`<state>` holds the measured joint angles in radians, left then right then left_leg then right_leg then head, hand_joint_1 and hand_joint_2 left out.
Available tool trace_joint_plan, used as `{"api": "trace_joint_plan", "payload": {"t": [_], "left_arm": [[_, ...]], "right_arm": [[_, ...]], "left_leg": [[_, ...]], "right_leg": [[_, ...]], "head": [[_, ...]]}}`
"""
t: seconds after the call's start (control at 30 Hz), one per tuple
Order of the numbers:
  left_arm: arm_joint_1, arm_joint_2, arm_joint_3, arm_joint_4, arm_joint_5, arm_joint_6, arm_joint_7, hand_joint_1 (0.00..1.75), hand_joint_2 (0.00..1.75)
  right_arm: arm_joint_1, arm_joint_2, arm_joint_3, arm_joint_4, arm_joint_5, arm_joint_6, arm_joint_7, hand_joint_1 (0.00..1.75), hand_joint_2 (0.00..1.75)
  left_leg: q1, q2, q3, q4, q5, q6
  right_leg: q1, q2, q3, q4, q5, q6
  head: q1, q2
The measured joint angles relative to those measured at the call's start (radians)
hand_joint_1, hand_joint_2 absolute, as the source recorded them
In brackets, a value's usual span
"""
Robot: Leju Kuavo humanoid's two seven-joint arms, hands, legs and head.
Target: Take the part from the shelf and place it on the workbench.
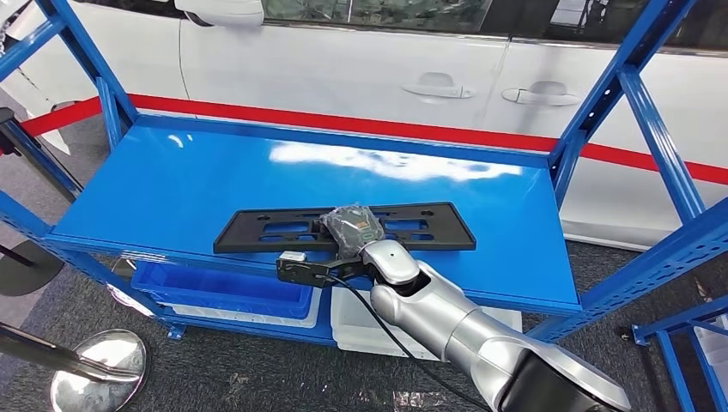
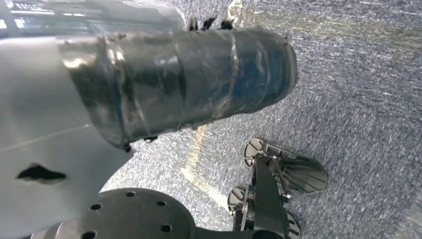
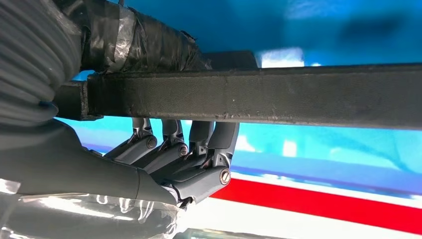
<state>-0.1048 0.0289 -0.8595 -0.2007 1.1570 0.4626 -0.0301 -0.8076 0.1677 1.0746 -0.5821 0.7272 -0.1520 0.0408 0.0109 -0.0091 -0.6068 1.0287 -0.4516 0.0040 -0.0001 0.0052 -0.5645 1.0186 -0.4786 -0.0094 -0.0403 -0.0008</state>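
Right hand point(image 1: 350, 230): reaches over the front edge of the blue shelf point(image 1: 172, 180), fingers point(image 3: 199, 144) curled around the long black part point(image 1: 257, 232) and gripping it at mid-length. Part: lies flat near the shelf's front edge. Lower level: blue bin point(image 1: 223, 292) beside white bin point(image 1: 352, 330), contents not discernible.

The part point(image 1: 343, 227) is a long, flat black plastic frame with slotted cutouts. It lies lengthwise near the front edge of the blue shelf point(image 1: 172, 184), in my right hand point(image 1: 352, 230).
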Motion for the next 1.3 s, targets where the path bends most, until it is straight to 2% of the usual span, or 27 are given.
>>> {"api": "trace_joint_plan", "payload": {"t": [0.1,0.2,0.33,0.57,0.93,1.07,1.17,1.3], "left_arm": [[0.0,0.0,0.0,0.0,-0.001,-0.003,0.001,0.0,0.0],[0.001,0.0,0.0,0.0,-0.002,-0.012,0.002,0.0,0.0],[0.003,0.0,0.0,0.0,-0.001,-0.021,0.003,0.0,0.0],[0.004,0.0,0.0,0.0,-0.001,-0.022,0.003,0.0,0.0],[0.004,0.0,0.0,0.0,-0.001,-0.023,0.003,0.0,0.0],[0.004,0.0,0.0,0.0,-0.001,-0.026,0.002,0.0,1.75],[0.004,0.0,0.0,0.0,-0.003,-0.03,-0.004,0.0,1.75],[0.005,0.0,0.0,0.0,-0.006,-0.039,-0.02,0.0,1.75]], "right_arm": [[-0.002,-0.001,0.0,-0.014,0.056,-0.071,0.021,1.75,1.75],[-0.023,-0.013,0.002,-0.062,0.2,-0.149,0.084,1.75,1.75],[-0.075,-0.05,0.001,-0.178,0.352,-0.132,0.132,1.75,1.75],[-0.087,-0.087,0.0,-0.296,0.384,-0.123,0.138,1.75,1.75],[-0.087,-0.114,0.0,-0.362,0.397,-0.13,0.138,1.75,1.75],[-0.088,-0.119,0.0,-0.376,0.416,-0.131,0.144,1.75,1.75],[-0.109,-0.132,0.0,-0.413,0.513,-0.109,0.17,1.75,1.75],[-0.186,-0.17,0.0,-0.521,0.625,0.012,0.162,1.75,1.75]], "left_leg": [[0.0,0.0,0.0,-0.002,0.002,-0.002],[0.0,0.0,0.0,-0.004,0.003,-0.003],[0.0,0.001,0.001,-0.006,0.004,-0.004],[0.0,0.001,0.001,-0.008,0.004,-0.004],[0.0,0.001,0.001,-0.009,0.004,-0.005],[0.0,0.001,0.001,-0.009,0.004,-0.005],[0.0,0.001,0.001,-0.009,0.004,-0.005],[0.0,0.001,0.001,-0.009,0.004,-0.005]], "right_leg": [[0.0,0.0,-0.001,0.0,0.0,0.0],[0.0,0.0,-0.002,0.0,0.001,0.0],[0.0,0.001,-0.003,0.0,0.001,0.0],[0.0,0.0,-0.004,0.0,0.001,0.0],[0.0,0.0,-0.004,0.0,0.001,0.0],[0.0,0.0,-0.004,0.0,0.001,0.0],[0.0,0.001,-0.005,0.0,0.001,0.0],[0.0,0.001,-0.005,0.0,0.001,0.0]], "head": [[0.0,0.0],[0.0,0.0],[0.0,0.0],[0.0,0.0],[0.0,0.0],[0.0,0.0],[0.0,0.0],[0.0,0.0]]}}
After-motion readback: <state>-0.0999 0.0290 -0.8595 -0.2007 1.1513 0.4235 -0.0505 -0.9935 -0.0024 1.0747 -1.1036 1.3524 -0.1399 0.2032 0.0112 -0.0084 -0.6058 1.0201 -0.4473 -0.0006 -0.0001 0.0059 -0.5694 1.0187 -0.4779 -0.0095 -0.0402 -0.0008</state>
